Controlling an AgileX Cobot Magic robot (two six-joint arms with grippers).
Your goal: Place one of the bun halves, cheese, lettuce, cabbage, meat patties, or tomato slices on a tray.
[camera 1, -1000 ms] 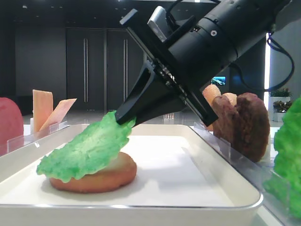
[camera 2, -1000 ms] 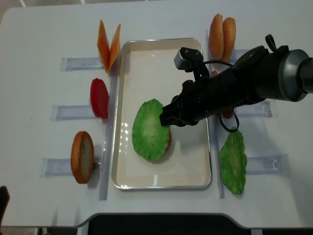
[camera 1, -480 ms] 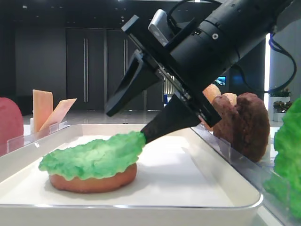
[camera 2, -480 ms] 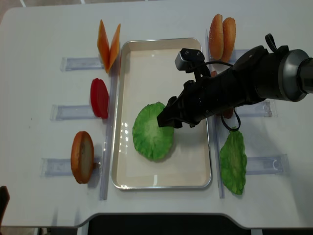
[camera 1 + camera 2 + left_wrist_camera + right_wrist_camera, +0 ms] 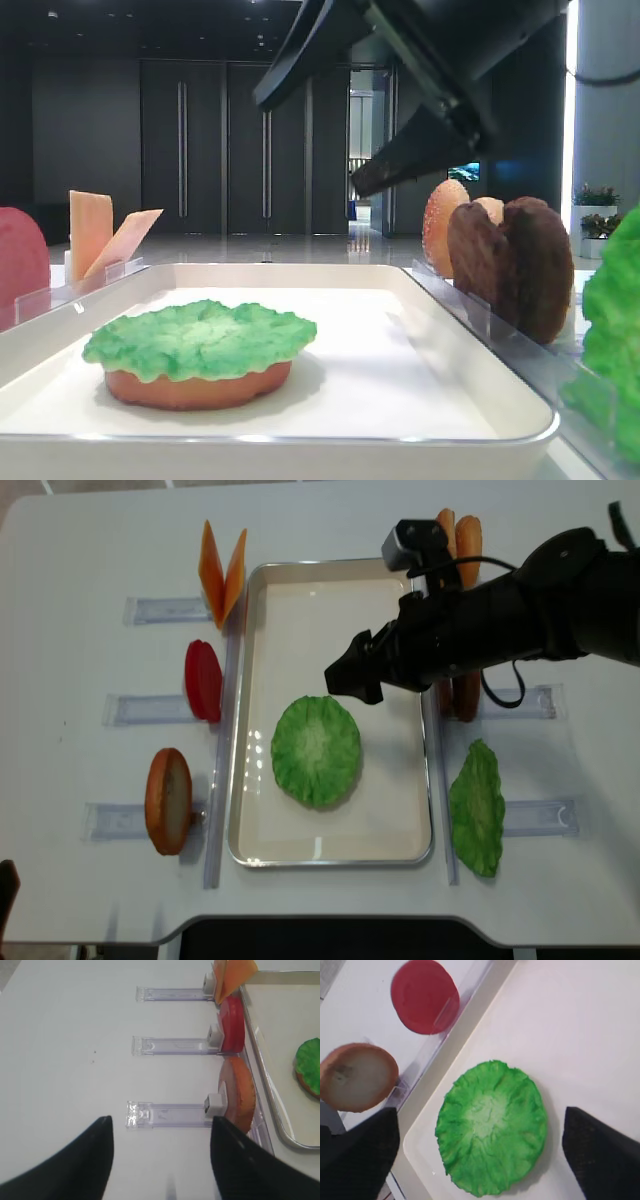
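Lettuce [image 5: 316,750] lying flat on a bun half [image 5: 198,386] in the left-centre of the tray [image 5: 420,851], covering the bun completely from above; right hand [image 5: 345,679] raised above the tray beyond the leaf, its fingers spread wide and pinching nothing; left hand [image 5: 160,1160] over the bare desk [image 5: 65,1050] left of the holders, fingers apart and empty, as far as the wrist view shows.

Risks, as judged: the leaf rests loose on the bun, so a low sweep of the right hand across the stack could drag it askew or off; the two meat patties [image 5: 510,262] and the sesame bun [image 5: 440,228] stand upright in a clear holder [image 5: 480,310] just beside the tray's right rim, directly under the arm's line of retreat, and a careless pull-back could topple them; a second lettuce leaf [image 5: 476,808] stands in its holder outside the right rim, also near that path.

Edges and room: the tray's raised rim surrounds the stack, with open white lining on the far half and to the right of the bun; the left rim is crowded by the tomato slice [image 5: 203,680], the cheese [image 5: 221,572] and another bun half [image 5: 168,799], each upright in its holder just outside; the clearest travel is straight upward.
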